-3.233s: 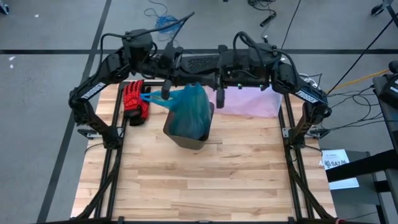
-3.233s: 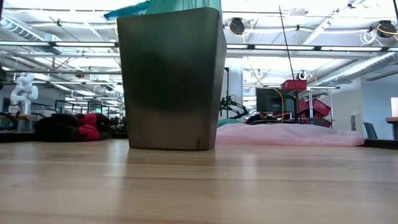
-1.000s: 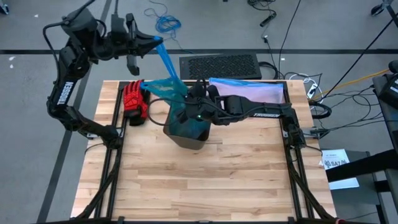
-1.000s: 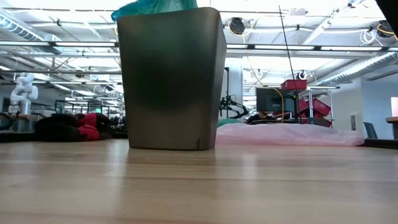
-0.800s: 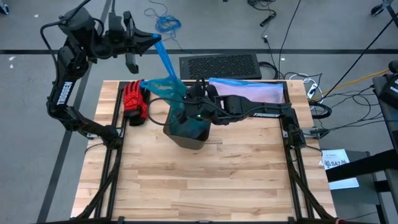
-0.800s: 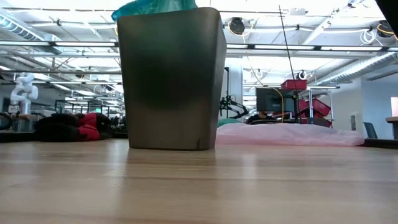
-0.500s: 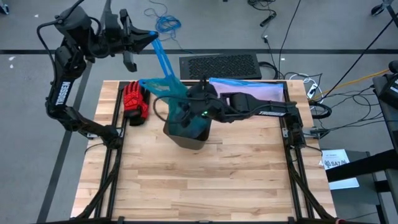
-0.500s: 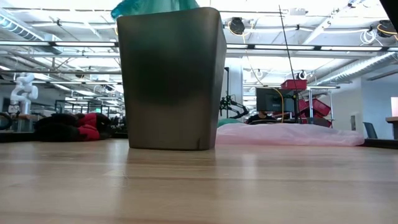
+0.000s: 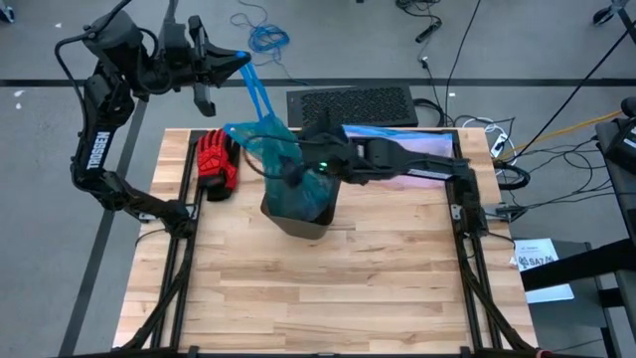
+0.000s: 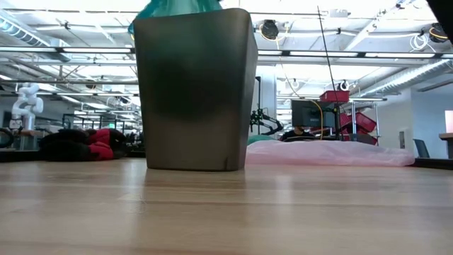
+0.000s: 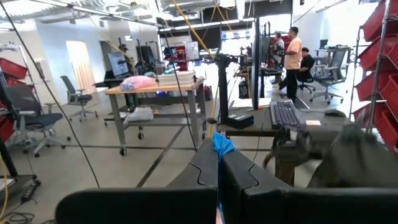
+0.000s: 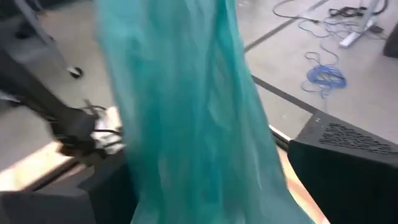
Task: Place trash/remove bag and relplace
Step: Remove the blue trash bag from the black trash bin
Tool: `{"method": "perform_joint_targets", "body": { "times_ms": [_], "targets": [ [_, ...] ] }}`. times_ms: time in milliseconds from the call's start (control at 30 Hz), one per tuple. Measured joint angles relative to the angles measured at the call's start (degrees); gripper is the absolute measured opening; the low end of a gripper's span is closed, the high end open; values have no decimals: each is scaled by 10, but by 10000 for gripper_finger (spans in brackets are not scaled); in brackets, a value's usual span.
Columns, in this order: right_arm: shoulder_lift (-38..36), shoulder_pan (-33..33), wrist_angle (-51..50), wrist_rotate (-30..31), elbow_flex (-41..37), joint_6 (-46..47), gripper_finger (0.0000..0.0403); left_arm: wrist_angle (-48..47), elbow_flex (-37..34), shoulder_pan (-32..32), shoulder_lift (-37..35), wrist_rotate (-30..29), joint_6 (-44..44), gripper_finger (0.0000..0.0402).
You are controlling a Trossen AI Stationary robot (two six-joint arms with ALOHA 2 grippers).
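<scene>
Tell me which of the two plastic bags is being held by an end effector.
The teal-green bag in the bin, its strip pinched by the left end effector beyond the table's far-left corner. The pink bag lies flat, untouched.

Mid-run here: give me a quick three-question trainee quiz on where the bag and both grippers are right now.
1. True or false: the left gripper is shut on a stretched strip of the bag.
2. Where does the bulk of the bag sit? A) inside the grey bin B) flat on the table C) on the red glove
3. Fill in: the right gripper is over the bin's mouth, its fingers ____.

Key: 1 true; 2 A; 3 open
</scene>
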Motion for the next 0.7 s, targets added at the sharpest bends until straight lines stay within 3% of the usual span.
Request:
{"method": "perform_joint_targets", "body": {
  "times_ms": [100, 333, 467, 600, 700],
  "targets": [
    [26, -22, 36, -6, -1, -22, 380, -1, -1, 0, -1, 0, 0, 0],
    [93, -59, 226, -177, 0, -46, 380, -2, -1, 0, -1, 5, 0, 0],
    [125, -69, 243, -207, 1, -9, 373, -4, -1, 0, -1, 9, -1, 0],
    [146, -75, 230, -206, 1, 17, 320, -6, -2, 0, -1, 9, -2, 0],
    [151, -77, 220, -207, 0, 17, 235, 4, -2, 0, -2, 9, -2, 0]
  ]
}}
